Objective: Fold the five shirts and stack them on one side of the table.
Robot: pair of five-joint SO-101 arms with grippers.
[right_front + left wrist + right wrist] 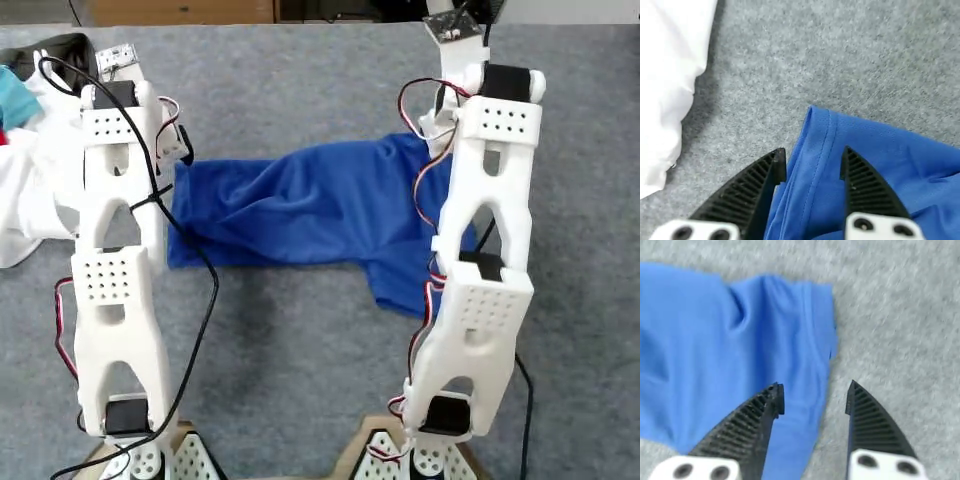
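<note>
A blue shirt (300, 212) lies crumpled lengthwise across the middle of the grey table, between the two arms. My left gripper (813, 159) is open over the shirt's hemmed corner (815, 135), one finger on each side of the folded edge. My right gripper (815, 397) is open above the opposite end of the blue shirt (725, 350), straddling its edge, with one finger over cloth and the other over bare table. In the high view the left arm (115, 200) stands at the shirt's left end and the right arm (485, 220) covers its right end.
A pile of white shirts (35, 180) with a teal one (15, 100) lies at the table's far left, also seen as white cloth (670, 75) close to my left gripper. Grey table (300, 370) stretches in front of the shirt.
</note>
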